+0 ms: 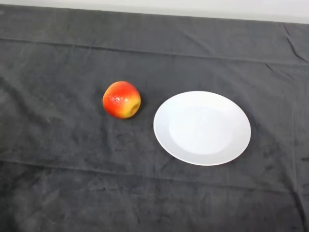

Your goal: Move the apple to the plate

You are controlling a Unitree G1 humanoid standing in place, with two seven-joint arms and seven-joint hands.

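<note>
Apple (121,99) on table (58,193), just left of plate (202,127), not touching. Apple round, glossy, red-yellow skin. Plate white, round, smooth, shallow rim. Table cloth dark grey, napped, creased in long folds.

Table (58,193) fills nearly the whole head view, covered by a dark grey cloth (203,43) with a soft, napped surface. Cloth shows several long creases running roughly left to right: one across the upper part, one across the lower part, plus shorter folds near the upper right corner. Along the top edge, a narrow pale strip (193,7) lies beyond the cloth. Light is even and diffuse.
</note>
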